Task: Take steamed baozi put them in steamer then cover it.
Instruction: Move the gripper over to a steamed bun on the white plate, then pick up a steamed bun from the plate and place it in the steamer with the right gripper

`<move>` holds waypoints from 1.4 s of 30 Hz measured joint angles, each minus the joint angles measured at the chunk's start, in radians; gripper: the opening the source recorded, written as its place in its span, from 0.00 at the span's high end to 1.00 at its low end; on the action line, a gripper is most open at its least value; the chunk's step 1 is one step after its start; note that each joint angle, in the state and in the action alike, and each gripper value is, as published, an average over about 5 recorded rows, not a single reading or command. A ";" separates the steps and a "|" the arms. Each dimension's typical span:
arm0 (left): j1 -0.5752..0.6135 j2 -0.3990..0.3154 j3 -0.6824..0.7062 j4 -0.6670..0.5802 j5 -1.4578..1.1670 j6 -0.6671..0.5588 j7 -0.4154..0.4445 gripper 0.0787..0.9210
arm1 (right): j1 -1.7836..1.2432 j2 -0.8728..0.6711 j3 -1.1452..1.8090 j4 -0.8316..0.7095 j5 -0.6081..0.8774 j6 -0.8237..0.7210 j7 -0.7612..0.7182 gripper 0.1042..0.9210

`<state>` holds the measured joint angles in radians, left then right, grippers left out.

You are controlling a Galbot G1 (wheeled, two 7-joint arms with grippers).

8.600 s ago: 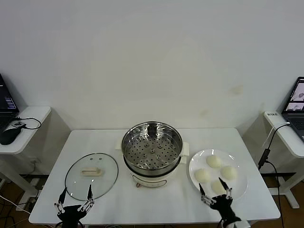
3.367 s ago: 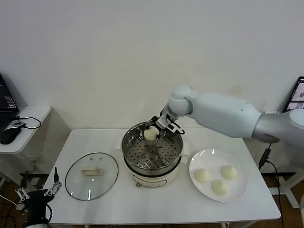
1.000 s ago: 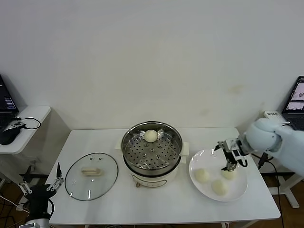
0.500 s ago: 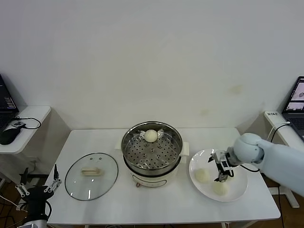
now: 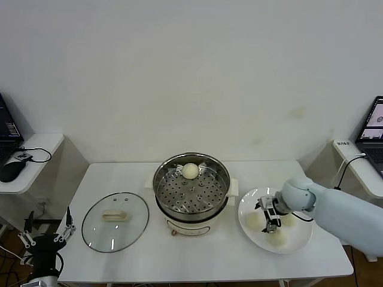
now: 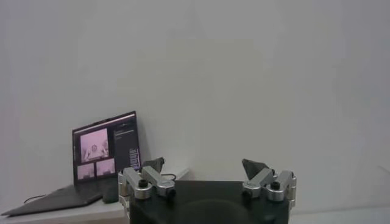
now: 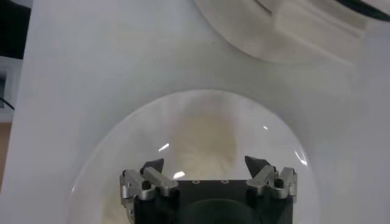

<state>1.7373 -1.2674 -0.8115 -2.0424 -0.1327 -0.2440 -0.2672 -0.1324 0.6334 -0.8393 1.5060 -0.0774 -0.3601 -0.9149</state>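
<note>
Right end effector (image 5: 267, 219) shifted left across plate (image 5: 302, 237); wrist shows it spread over baozi (image 7: 204, 143).

White wall (image 5: 191, 72) behind white table (image 5: 149, 251), side desks flanking.

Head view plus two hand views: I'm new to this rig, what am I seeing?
The wide picture comes from the robot's head. A white table carries a steamer with one bun inside, a glass lid lying flat, and a plate of buns. The right gripper hangs open over the plate bun nearest the steamer, holding nothing; its wrist camera looks straight down on that bun. The left gripper waits open off the table's left corner, its camera facing a laptop.
</note>
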 measured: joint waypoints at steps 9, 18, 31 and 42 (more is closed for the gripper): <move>0.001 -0.004 -0.001 0.000 0.000 -0.003 -0.001 0.12 | -0.014 0.019 0.022 -0.020 -0.007 -0.002 -0.003 0.29; 0.000 -0.010 -0.001 -0.004 0.001 -0.005 -0.003 0.12 | -0.009 0.015 0.035 -0.014 -0.004 0.002 -0.017 0.38; -0.001 -0.003 -0.002 -0.016 -0.004 -0.004 -0.004 0.12 | 0.156 -0.082 -0.008 0.062 0.074 0.003 -0.074 0.39; 0.001 0.013 -0.008 -0.026 -0.017 0.000 -0.002 0.12 | 0.494 -0.115 -0.160 0.122 0.239 -0.032 -0.077 0.38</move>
<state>1.7379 -1.2548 -0.8196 -2.0682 -0.1501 -0.2439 -0.2689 0.3616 0.5186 -0.9996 1.6279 0.1614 -0.3921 -0.9919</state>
